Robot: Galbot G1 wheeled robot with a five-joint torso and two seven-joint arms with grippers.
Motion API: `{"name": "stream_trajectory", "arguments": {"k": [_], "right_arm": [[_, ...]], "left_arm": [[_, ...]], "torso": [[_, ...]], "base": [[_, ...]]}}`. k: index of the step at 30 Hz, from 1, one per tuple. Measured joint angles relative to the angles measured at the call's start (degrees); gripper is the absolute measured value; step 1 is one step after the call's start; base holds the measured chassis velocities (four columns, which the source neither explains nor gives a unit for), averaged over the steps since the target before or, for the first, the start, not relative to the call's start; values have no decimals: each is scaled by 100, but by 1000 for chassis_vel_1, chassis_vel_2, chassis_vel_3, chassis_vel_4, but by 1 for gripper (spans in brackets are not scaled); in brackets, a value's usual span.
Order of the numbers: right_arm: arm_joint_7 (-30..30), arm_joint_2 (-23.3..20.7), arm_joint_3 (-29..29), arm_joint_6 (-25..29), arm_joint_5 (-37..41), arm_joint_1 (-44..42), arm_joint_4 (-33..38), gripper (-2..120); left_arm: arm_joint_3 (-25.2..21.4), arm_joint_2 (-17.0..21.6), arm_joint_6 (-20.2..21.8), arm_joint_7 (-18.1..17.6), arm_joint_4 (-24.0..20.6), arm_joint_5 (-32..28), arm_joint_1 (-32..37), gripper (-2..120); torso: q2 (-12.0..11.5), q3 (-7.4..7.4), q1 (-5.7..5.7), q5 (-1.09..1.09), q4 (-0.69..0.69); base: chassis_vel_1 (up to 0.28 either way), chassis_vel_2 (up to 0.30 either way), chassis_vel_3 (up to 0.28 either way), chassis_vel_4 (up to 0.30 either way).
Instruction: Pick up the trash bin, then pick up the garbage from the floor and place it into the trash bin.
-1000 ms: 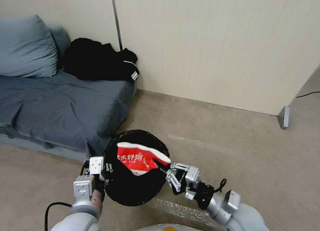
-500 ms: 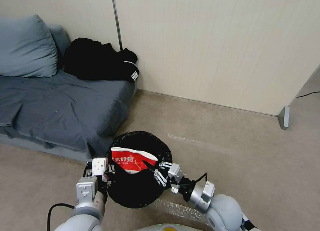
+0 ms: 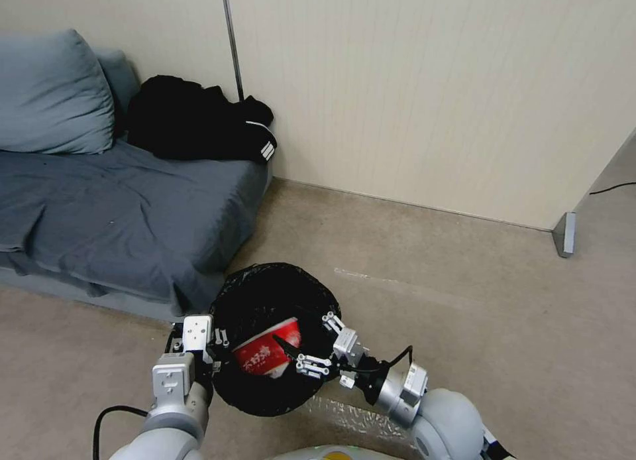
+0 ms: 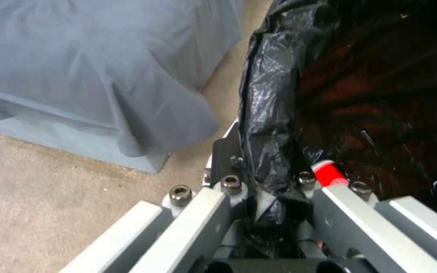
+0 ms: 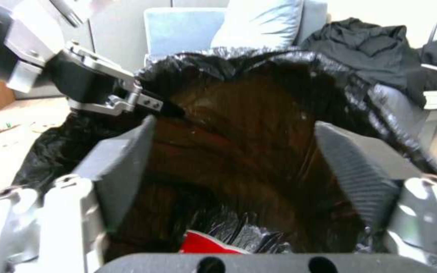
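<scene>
The red-and-white carton (image 3: 267, 356) lies tilted inside the trash bin (image 3: 265, 294), down in the black bag, free of both claws. The bin sits off the carpet floor (image 3: 464, 314), beside the grey sofa (image 3: 119, 215). The left claw (image 3: 215, 344) is clamped on the bin's near rim, bag pinched between its fingers. The right claw (image 3: 318, 344) hangs over the opposite rim with its fingers spread apart, seemingly just above the opening.

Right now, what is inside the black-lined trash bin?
A red-and-white crushed carton lies inside the round black-bagged trash bin, just under the open right pincer. Anything beneath the carton is hidden by it and the dark liner.
</scene>
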Motion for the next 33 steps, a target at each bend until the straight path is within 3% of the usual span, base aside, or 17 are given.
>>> {"name": "stream_trajectory", "arguments": {"k": [5,10,16,17,18,20,25,33], "right_arm": [[-22,-152,162,37,-24,-154,412,99],[11,-172,422,90,16,-286,891,100],[490,370,982,115,489,-510,1473,100],[655,564,1102,132,502,-599,1547,100],[1158,1062,1233,269,192,-952,1697,100],[1317,1276,1241,380,-11,-1087,1669,100],[1369,1537,1370,650,-300,-1287,1419,100],[1450,1604,1470,762,-415,-1427,1290,100]], "left_arm": [[-36,10,-7,-6,-6,-11,20,0],[-60,20,-29,-6,-6,-15,34,0],[-80,32,-58,-6,1,-21,77,0],[-88,38,-61,-6,10,-26,88,0],[-129,60,-62,-35,37,-93,89,0],[-147,82,-62,-77,59,-163,80,0],[-163,96,-63,-86,72,-213,83,0],[-171,106,-62,-89,-41,-265,163,0]], "torso": [[0,0,0,0,0],[0,0,0,0,0],[0,0,0,0,0],[0,0,0,0,0],[0,0,0,-1,-2],[0,0,0,-1,-1],[0,0,0,-1,-1],[0,0,0,0,0]], "base": [[0,0,0,0],[0,0,0,0],[0,0,0,0],[0,0,0,0],[0,0,0,0],[0,0,0,0],[0,0,0,0],[25,21,25,30]]}}
